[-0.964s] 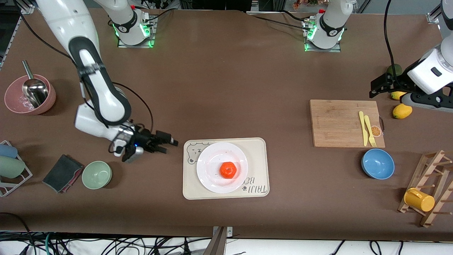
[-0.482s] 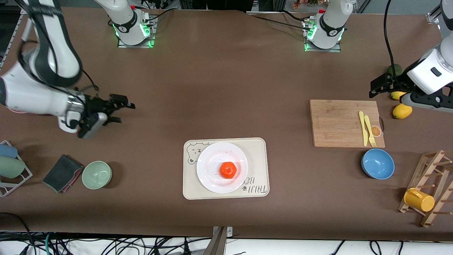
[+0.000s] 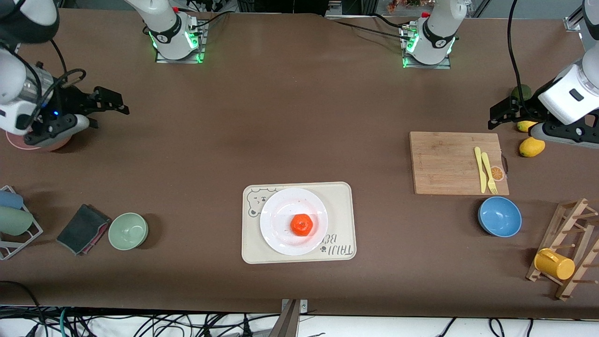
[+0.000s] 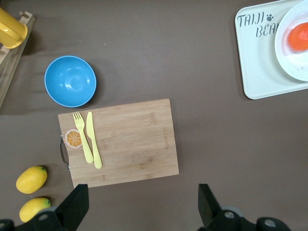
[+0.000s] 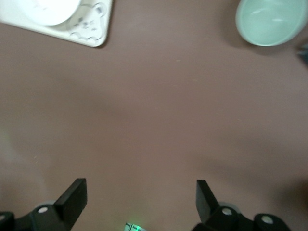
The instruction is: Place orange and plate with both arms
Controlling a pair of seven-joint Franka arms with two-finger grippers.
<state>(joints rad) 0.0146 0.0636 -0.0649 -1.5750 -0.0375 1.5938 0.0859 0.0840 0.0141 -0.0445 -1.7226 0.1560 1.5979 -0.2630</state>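
Observation:
The orange (image 3: pixel 302 224) lies on the white plate (image 3: pixel 280 209), which rests on the cream bear-print tray (image 3: pixel 340 200) at the table's middle, near the front camera. My right gripper (image 3: pixel 119 104) is open and empty, up over the table at the right arm's end, next to the pink bowl (image 3: pixel 47 143). My left gripper (image 3: pixel 496 114) is open and empty and waits above the lemons (image 3: pixel 532 146). The left wrist view shows the orange (image 4: pixel 298 37) on the plate (image 4: pixel 293 66). The right wrist view shows part of the plate (image 5: pixel 48 9).
A green bowl (image 3: pixel 128 230), a dark cloth (image 3: pixel 83 228) and a cup rack (image 3: pixel 9 220) sit at the right arm's end. A cutting board (image 3: pixel 444 161) with yellow cutlery (image 3: pixel 484 169), a blue bowl (image 3: pixel 499 216) and a wooden rack with a yellow mug (image 3: pixel 554 263) sit at the left arm's end.
My right gripper has moved away from beside the tray, toward the right arm's end of the table, to next to the pink bowl. The left arm, orange and plate have not moved.

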